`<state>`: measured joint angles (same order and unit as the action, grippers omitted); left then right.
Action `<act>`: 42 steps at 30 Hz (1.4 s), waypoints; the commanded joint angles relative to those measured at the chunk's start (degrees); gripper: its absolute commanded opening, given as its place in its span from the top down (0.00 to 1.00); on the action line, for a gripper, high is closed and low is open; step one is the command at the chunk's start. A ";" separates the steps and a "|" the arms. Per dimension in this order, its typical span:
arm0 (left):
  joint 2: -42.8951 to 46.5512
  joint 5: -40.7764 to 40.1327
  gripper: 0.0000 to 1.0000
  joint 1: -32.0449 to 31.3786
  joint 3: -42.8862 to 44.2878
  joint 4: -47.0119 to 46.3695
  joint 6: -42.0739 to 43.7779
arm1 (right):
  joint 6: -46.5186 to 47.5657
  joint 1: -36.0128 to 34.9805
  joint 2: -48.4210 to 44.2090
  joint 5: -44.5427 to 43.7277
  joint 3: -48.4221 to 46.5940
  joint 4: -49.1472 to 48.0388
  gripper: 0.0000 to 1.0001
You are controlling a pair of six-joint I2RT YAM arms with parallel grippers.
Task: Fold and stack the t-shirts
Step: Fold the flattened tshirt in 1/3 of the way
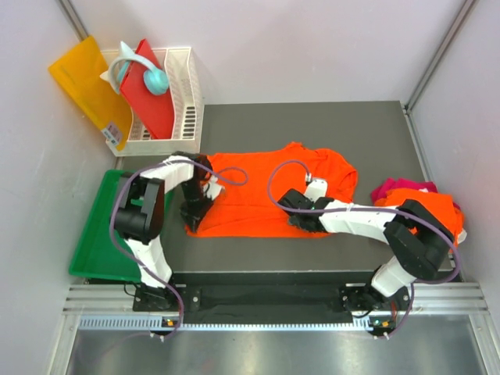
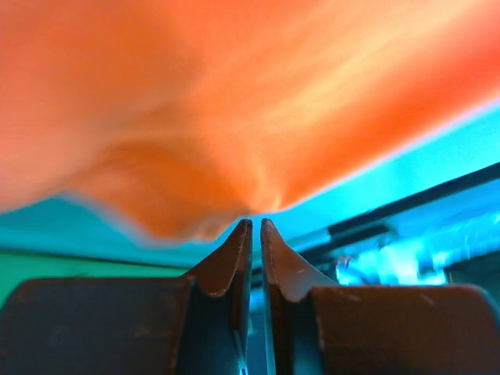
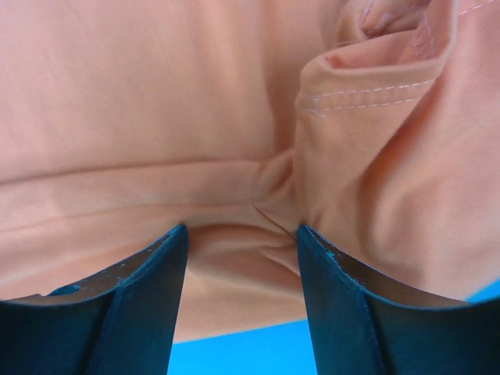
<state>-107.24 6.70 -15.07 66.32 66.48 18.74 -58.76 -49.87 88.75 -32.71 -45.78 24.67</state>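
A bright orange t-shirt [image 1: 258, 195] lies spread on the dark table, partly folded. My left gripper [image 1: 195, 209] is at its left edge. In the left wrist view the gripper [image 2: 256, 225] is shut, and the orange cloth [image 2: 234, 117] puckers right at the tips and hangs lifted above the table. My right gripper [image 1: 301, 212] is on the shirt's lower right part. In the right wrist view it [image 3: 242, 230] is open, with a fold of the orange cloth [image 3: 195, 117] bulging between the fingers. A magenta-pink t-shirt [image 1: 400, 187] and another orange t-shirt [image 1: 437, 205] lie heaped at the table's right edge.
A green tray [image 1: 94, 234] sits left of the table. A white basket [image 1: 183, 101] at the back left holds a red board [image 1: 152, 98] and a teal object [image 1: 152, 76]. A yellow-orange sheet [image 1: 82, 86] leans beside it.
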 commanded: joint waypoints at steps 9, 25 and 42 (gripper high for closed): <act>8.37 10.08 0.87 1.36 10.76 -13.04 -7.75 | 14.55 1.44 1.25 -6.31 -25.49 11.72 0.39; 8.27 4.12 0.80 2.41 2.93 -20.85 -9.86 | 12.01 1.61 -4.37 -6.58 -19.96 13.13 0.39; 8.45 -2.04 0.65 6.72 0.12 -24.38 -11.27 | 8.40 1.53 -7.54 -6.23 -13.81 12.87 0.40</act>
<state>-100.77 5.06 -8.27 66.85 43.40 7.57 -48.86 -48.62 83.22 -37.93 -59.90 38.70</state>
